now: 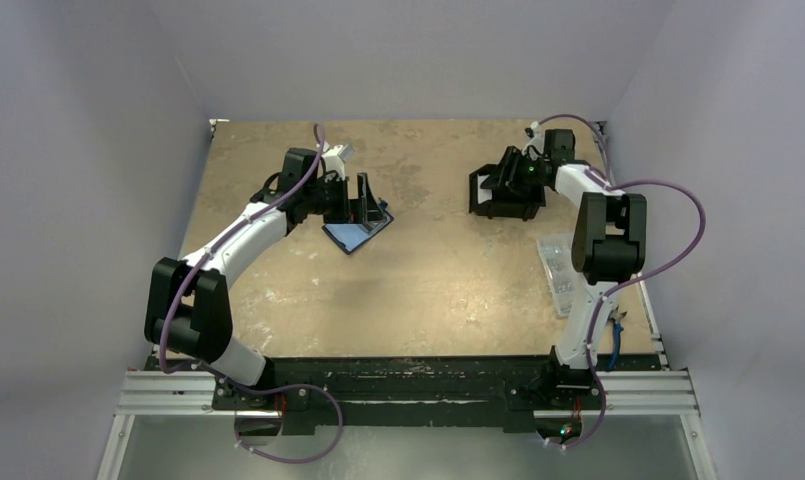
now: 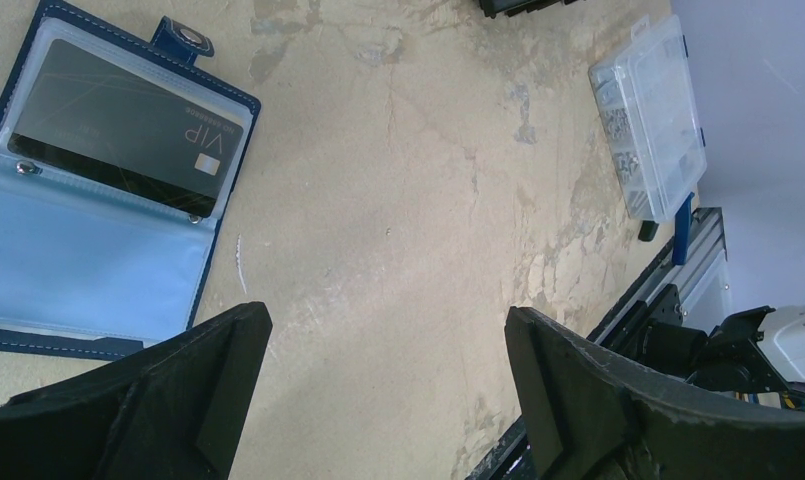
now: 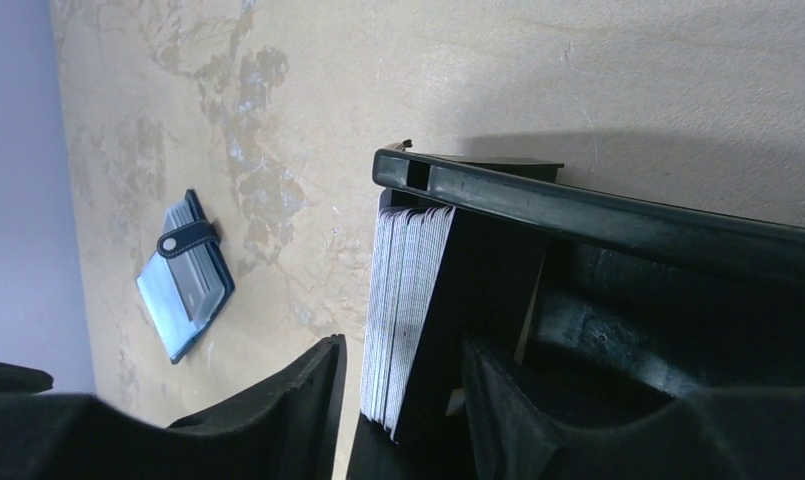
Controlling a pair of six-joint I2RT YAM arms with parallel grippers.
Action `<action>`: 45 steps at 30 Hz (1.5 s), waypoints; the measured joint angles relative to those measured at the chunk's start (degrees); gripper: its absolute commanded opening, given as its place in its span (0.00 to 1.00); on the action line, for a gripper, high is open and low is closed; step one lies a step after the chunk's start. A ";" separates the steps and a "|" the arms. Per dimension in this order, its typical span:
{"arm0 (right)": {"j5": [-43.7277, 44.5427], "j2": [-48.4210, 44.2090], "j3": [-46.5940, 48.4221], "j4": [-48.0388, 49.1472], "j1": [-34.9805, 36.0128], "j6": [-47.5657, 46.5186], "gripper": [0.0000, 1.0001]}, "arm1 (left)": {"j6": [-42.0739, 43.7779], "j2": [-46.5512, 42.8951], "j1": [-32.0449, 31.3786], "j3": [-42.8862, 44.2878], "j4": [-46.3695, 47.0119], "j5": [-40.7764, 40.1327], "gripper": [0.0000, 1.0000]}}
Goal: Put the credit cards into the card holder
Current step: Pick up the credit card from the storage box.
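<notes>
Though open, card holder point(image 2: 78, 270) beside left pincer point(image 2: 383, 325) — clear tabletop.

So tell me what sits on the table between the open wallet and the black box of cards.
Nothing: the top view shows only bare table between the wallet and the black box.

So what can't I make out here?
- Right wrist view: white-edged card stack is edge-on; count, faces and whether right pincer grips it unclear.
- Left wrist view: open navy-blue folding card holder cut off by left edge.
- Same view: clear plastic compartment box contents too small.
</notes>
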 measured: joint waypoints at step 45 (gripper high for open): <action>29.49 -3.04 5.99 -12.70 1.05 -5.14 0.00 | 0.00 0.59 -0.76 -0.09 0.02 0.07 0.96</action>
